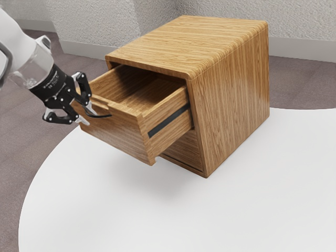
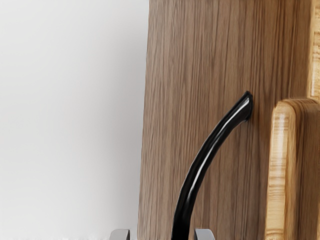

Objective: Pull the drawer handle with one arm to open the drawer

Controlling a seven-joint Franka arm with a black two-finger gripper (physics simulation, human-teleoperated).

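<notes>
Loosely, the pincer (image 1: 88, 115) is straddling the handle (image 2: 210, 160), fingers apart and unclamped; pulling askew, it is risking slipping off.

cabinet (image 1: 231, 89) on table (image 1: 210, 210) | drawer (image 1: 126, 134) protruding | pincer (image 1: 86, 113) at handle (image 2: 191, 180)

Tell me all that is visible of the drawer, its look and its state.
The drawer is a wooden box with light oak-like grain, pulled far out of the cabinet, above the white table. Its inside looks empty. A dark groove runs along its side. A thin, curved black handle sits on its front, between the open fingers of the hand.
</notes>
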